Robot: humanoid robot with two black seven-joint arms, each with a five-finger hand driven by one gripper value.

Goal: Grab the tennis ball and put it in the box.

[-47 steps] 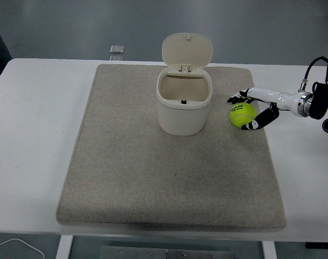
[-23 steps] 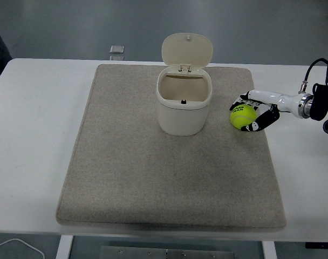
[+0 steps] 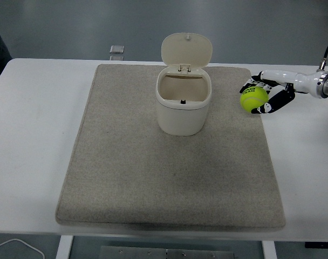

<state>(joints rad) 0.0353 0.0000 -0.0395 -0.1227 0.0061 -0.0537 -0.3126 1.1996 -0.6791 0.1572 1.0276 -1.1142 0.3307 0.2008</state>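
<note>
Since the earlier frames the right hand has closed on the tennis ball and carried it up and to the right, off its earlier spot on the mat. Ball now held w/ fingers wrapped round its right side, over the mat's far right edge, well right of the box. Ball clears the surface. Box unmoved, approx. mat centre toward the far side, lid hinged up and open, inside empty. Small grey object past the white table's far edge, beyond the mat's far left corner. Left arm not seen.
</note>
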